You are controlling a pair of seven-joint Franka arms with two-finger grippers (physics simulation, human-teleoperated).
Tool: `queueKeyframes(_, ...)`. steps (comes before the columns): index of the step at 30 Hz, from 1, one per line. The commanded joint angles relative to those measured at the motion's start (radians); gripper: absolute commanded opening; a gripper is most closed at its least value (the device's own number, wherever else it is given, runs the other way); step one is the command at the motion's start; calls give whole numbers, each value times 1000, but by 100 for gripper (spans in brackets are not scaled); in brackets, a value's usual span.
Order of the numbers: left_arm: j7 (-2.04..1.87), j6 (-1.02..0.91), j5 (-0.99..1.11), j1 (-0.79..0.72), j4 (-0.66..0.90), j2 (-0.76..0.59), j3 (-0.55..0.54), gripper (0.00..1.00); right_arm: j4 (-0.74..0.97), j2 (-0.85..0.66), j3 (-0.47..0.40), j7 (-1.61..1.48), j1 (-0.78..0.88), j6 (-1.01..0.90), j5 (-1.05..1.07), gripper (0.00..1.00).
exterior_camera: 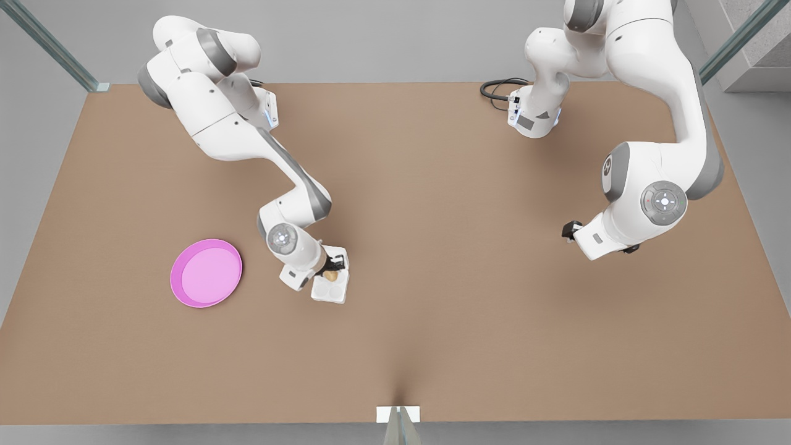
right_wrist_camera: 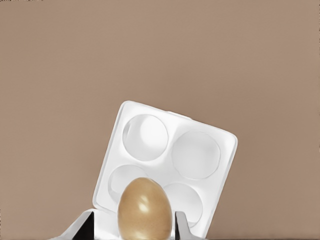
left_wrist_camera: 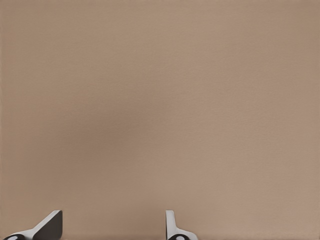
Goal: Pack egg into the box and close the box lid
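Note:
My right gripper (exterior_camera: 331,269) is shut on the tan egg (exterior_camera: 332,276) (right_wrist_camera: 145,209) and holds it just above the white box (exterior_camera: 330,289) (right_wrist_camera: 165,160). The box lies open on the table, its four round hollows showing. The egg hangs over the hollow nearest the gripper, and a dark finger (right_wrist_camera: 181,224) stands on each side of it. A white flap (exterior_camera: 338,252), which looks like the box lid, lies flat on the far side of the box, partly under the wrist. My left gripper (exterior_camera: 571,230) (left_wrist_camera: 114,227) waits open over bare table at the front view's right.
A round pink plate (exterior_camera: 206,272) lies on the brown table (exterior_camera: 432,216), to the front view's left of the box. A black cable (exterior_camera: 497,89) loops near the far arm base. A small white bracket (exterior_camera: 398,413) sits at the table's near edge.

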Motion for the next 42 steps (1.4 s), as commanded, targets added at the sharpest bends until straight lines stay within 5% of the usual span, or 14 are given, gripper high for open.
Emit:
queueKeyframes(1, -1, 1, 1, 0, 0, -1, 0, 100, 2, -1, 0, 325, 4, -1, -3, 100)
queueKeyframes(5, -1, 1, 1, 0, 0, 0, 0, 100, 192, -43, 4, 133, -24, -24, -115, 100)
queueKeyframes(8, -5, -25, 1, -5, -1, 8, -16, 100, 580, -213, -10, -200, -239, -962, -135, 100)
queueKeyframes(9, -17, -60, 1, -5, -1, 10, -52, 100, 583, -213, 3, -212, -320, -962, -120, 100)
queueKeyframes(10, -141, -170, 2, -5, 2, 11, -148, 90, 582, -216, 5, -209, -326, -963, -114, 100)
queueKeyframes(11, -310, -310, 1, -5, 10, 10, -292, 21, 582, -216, 5, -209, -329, -963, -114, 100)
queueKeyframes(14, -1002, -425, -65, -5, 11, 77, -776, 21, 603, -216, -1, -209, -345, -960, -112, 100)
queueKeyframes(16, -1385, -266, -153, -17, 11, 123, -904, 21, 605, -216, 0, -209, -351, -960, -112, 100)
queueKeyframes(19, -1663, 147, -102, -156, 23, 290, -902, 21, 605, -216, 0, -209, -364, -960, -112, 100)
queueKeyframes(23, -1662, 540, 16, -156, 65, 461, -851, 21, 605, -216, 0, -209, -364, -960, -112, 100)
queueKeyframes(28, -1666, 701, 48, -294, 254, 614, -727, 21, 606, -216, 0, -209, -364, -960, -112, 100)
queueKeyframes(42, -1636, 828, 48, -282, 301, 700, -687, 21, 603, -216, -6, -197, -423, -969, -124, 100)
